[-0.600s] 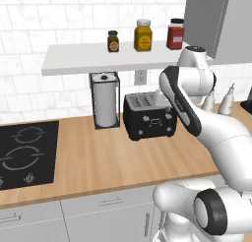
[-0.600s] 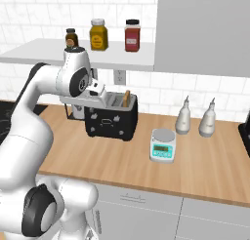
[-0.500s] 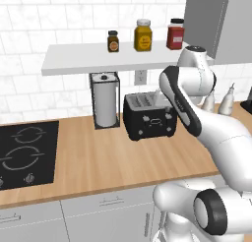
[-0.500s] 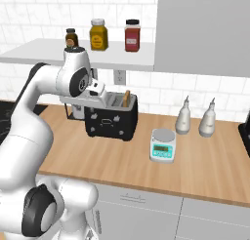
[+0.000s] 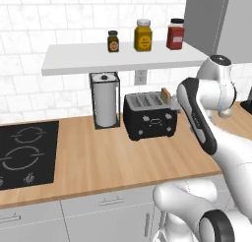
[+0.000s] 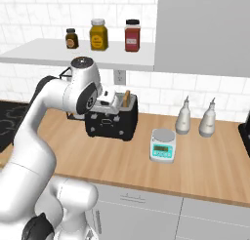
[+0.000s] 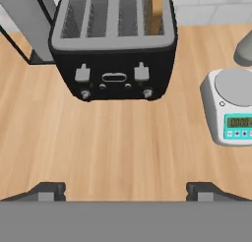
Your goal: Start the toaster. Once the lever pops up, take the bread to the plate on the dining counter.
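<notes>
Flanking the black boxy toaster point(image 7: 114, 44) on the wooden countertop point(image 7: 113, 142): paper-towel roll point(image 5: 105, 102), white digital scale point(image 7: 231, 106). Gripper point(image 7: 126, 192) spread wide, empty, hovering before it; tan bread slice point(image 7: 156, 11) upright in slot.

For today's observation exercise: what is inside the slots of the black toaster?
One tan slice of bread stands in the toaster's rightmost slot, its top sticking out. The other slots look empty. The slice's lower part is hidden inside the slot.

Three jars point(image 5: 143, 35), two bottles point(image 6: 183, 116), one toaster point(image 5: 150, 116).
</notes>
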Robot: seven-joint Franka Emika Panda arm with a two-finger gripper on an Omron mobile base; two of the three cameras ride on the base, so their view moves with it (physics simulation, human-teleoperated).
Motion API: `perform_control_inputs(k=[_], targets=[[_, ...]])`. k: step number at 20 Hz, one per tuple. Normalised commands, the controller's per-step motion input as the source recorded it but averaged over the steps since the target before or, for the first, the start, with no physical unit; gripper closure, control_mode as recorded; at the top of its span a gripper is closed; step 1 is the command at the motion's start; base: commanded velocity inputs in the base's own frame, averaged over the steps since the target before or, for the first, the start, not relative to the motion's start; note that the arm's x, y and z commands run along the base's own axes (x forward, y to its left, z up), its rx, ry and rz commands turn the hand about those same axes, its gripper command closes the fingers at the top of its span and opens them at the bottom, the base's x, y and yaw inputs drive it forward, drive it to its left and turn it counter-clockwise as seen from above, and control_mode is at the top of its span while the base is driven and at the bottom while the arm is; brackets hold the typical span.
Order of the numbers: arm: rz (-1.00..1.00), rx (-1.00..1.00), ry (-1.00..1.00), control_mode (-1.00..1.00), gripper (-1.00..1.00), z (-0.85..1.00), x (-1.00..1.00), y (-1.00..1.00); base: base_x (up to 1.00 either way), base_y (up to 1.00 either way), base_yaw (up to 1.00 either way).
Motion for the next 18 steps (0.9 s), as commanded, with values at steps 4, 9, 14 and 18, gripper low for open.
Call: perform_control_inputs(k=[4,9,14,18], targets=[[0.00,0.00,-0.09,-1.00,-1.00,-0.22,0.17,-0.48,0.00,0.00,0.00],[0.00,0.00,-0.02,-1.00,-1.00,-0.18,0.47,-0.37,0.00,0.00,0.00],[0.00,0.00,0.00,-1.00,-1.00,-0.17,0.52,-0.16,0.00,0.00,0.00],[0.00,0.00,0.00,-1.00,-1.00,-0.17,0.49,-0.12,0.00,0.00,0.00]])
